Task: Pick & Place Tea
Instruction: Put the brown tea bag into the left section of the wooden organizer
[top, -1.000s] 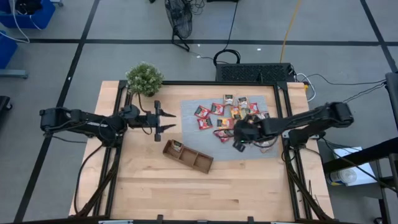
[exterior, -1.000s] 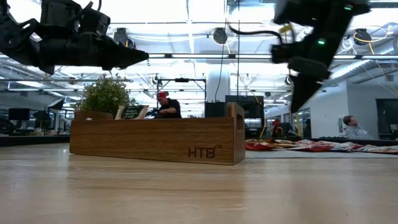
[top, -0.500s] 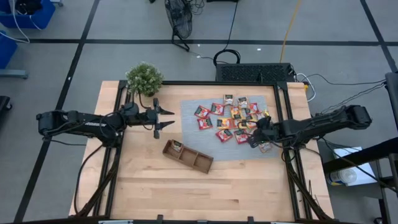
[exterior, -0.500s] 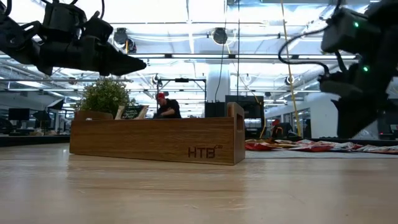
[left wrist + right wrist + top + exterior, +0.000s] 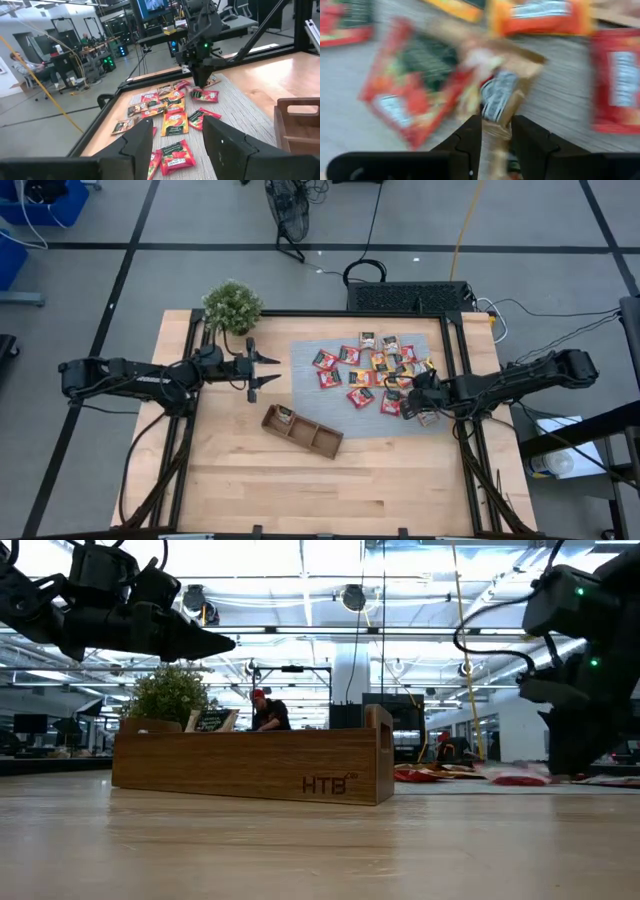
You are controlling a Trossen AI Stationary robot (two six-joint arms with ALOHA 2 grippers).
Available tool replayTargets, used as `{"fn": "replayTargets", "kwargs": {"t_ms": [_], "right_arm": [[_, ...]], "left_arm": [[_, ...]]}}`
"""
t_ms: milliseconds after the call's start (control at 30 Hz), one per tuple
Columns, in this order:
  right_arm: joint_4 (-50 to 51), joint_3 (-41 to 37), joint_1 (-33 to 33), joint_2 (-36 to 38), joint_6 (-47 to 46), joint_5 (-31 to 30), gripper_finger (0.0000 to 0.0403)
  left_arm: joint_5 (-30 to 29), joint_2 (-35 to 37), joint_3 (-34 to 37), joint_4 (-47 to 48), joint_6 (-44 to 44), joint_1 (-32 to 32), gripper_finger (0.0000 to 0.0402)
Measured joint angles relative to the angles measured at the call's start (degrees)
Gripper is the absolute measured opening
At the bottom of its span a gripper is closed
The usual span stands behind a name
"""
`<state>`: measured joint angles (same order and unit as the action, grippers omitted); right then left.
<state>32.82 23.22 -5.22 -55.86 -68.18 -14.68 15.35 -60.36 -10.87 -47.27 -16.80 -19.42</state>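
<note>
1. The right gripper [image 5: 412, 397] is down at the right part of the grey mat [image 5: 305, 355], in among the tea sachets [image 5: 372, 370]. In the right wrist view its two dark fingers [image 5: 470, 135] stand a narrow gap apart, with a crumpled sachet [image 5: 497, 95] showing just ahead of and between the tips; whether the tips actually pinch it cannot be told, as that part is blurred.
2. Around those tips lie a red sachet [image 5: 410, 95], an orange one [image 5: 540, 17] and another red one [image 5: 617, 85], all flat on the mat.
3. The rest of the tea is spread loosely over most of the mat's width, red, orange and dark packets, some overlapping.
4. The left gripper [image 5: 262, 371] hangs above the bare wood just left of the mat, with its fingers apart and nothing between them. In the left wrist view its fingers [image 5: 137, 142] frame the sachets and the right arm beyond.
5. The brown wooden tray [image 5: 302, 431] lies on the table [image 5: 230, 480] in front of the mat, set at a slant, between the two grippers and apart from both. One dark sachet [image 5: 284, 416] stands in its end compartment nearest the left arm.
6. A potted plant [image 5: 231, 306] stands at the far left corner of the table.
7. In the low view a person [image 5: 266, 710] shows in the room behind the tray.
</note>
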Motion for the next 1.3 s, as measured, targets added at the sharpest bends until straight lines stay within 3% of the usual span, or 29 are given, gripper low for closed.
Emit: {"fn": "replayTargets", "kwargs": {"t_ms": [167, 333, 667, 767, 967, 1300], "right_arm": [[-11.23, 0.00, -0.02, 0.00, 7.87, -0.04, 0.0093], [-15.90, 0.00, -0.02, 0.07, 16.16, -1.06, 0.0093], [-27.21, 0.02, -0.26, 0.07, 51.49, -3.00, 0.0093], [-24.24, 0.02, -0.86, -0.10, 59.76, -2.03, 0.0093], [-14.81, 0.02, -0.87, -2.44, 61.63, -1.92, 0.0120], [-13.58, 0.02, -0.53, -3.58, 66.23, -6.83, 0.0230]], "left_arm": [[0.00, 0.00, 0.00, -0.02, 0.02, 0.02, 0.0175], [0.00, 0.00, 0.00, -0.02, 0.02, 0.01, 0.0175], [-0.02, 0.00, 0.00, 0.15, 0.15, 0.00, 0.0175], [-0.04, 0.00, 0.00, 0.29, 0.45, 0.00, 0.0175], [-0.09, 0.00, -0.02, 0.78, 0.83, 0.00, 0.0175], [-0.46, 0.00, -0.03, 0.44, 0.69, 0.00, 0.0175]]}}
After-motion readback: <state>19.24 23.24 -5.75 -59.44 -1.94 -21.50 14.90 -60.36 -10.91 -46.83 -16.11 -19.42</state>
